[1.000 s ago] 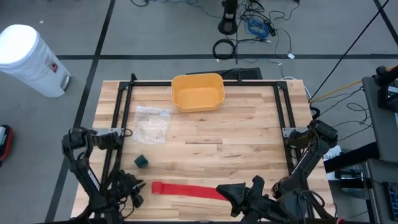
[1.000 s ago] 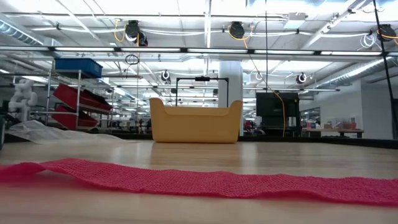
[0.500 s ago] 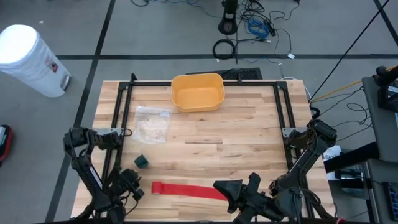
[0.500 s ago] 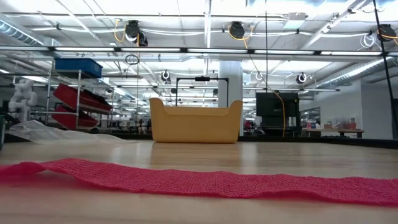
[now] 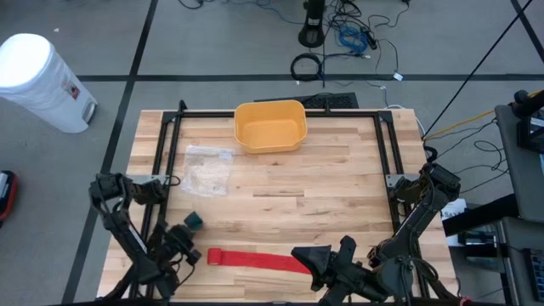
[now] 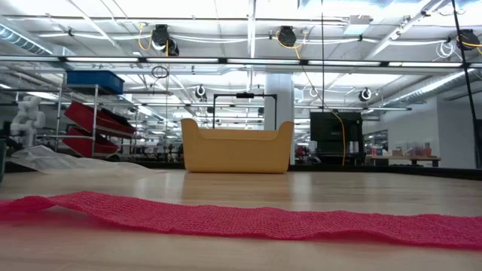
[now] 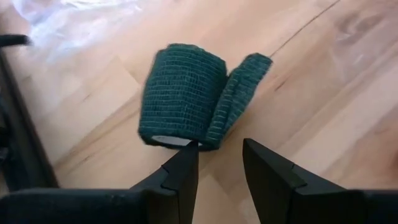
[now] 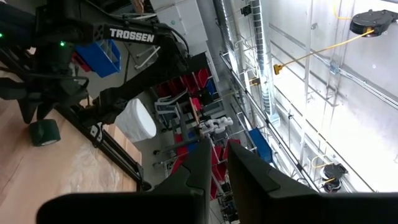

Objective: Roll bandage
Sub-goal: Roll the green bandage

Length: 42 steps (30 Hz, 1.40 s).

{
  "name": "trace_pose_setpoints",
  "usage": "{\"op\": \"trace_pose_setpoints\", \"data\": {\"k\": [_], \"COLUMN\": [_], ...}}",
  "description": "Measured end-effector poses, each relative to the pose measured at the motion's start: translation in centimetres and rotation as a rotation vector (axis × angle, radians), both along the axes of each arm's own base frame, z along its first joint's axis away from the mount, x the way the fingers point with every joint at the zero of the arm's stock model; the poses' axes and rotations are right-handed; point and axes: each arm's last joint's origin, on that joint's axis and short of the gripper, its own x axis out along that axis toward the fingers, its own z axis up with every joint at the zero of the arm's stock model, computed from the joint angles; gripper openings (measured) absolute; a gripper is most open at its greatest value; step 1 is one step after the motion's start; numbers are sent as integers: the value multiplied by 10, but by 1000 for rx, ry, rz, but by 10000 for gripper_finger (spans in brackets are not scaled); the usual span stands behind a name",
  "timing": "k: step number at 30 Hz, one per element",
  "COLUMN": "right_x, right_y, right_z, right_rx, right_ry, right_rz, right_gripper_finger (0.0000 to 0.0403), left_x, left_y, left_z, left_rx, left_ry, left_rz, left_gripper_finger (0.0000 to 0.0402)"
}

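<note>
The red bandage (image 5: pixel 257 260) lies unrolled, a long flat strip of coarse weave along the near edge of the wooden table (image 5: pixel 331 187), stretched across the whole low view (image 6: pixel 248 220). Just beyond its left end sits a small dark green roll (image 5: pixel 194 221), a loose flap peeling off its side in the left wrist view (image 7: pixel 183 93). Farther back there's a crumpled clear plastic bag (image 5: pixel 208 168), and at the far edge a yellow tub (image 5: pixel 270 126); a white bin (image 5: pixel 38 81) stands on the grey floor off the table, cables beyond, and shelving under bright ceiling lights behind. The left gripper (image 5: pixel 181 240) has crept up toward the green roll since a second ago, and its fingers (image 7: pixel 185 171) are parted with a clear gap, their tips just short of the roll. The right gripper (image 5: pixel 311 260) is held high above the table, fingers (image 8: pixel 202 165) drawn nearly together, tilted up toward the room.
</note>
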Motion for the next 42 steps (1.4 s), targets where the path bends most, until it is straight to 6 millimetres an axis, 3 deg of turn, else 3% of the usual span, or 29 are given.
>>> {"op": "trace_pose_setpoints", "data": {"k": [12, 28, 34, 42], "right_x": [0, 0, 0, 0], "right_y": [0, 0, 0, 0], "right_z": [0, 0, -1, 0], "right_rx": [5, 6, 6, 16], "right_ry": [0, 0, 0, -4], "right_rz": [1, 1, 1, 1], "right_gripper_finger": [41, 41, 41, 41], "left_x": [14, 21, 22, 31], "left_y": [9, 21, 21, 3], "left_z": [1, -4, -2, 13], "left_rx": [25, 79, 106, 87], "left_ry": [-35, -68, -108, 17], "left_rz": [51, 67, 25, -147], "left_gripper_finger": [176, 179, 179, 179]}}
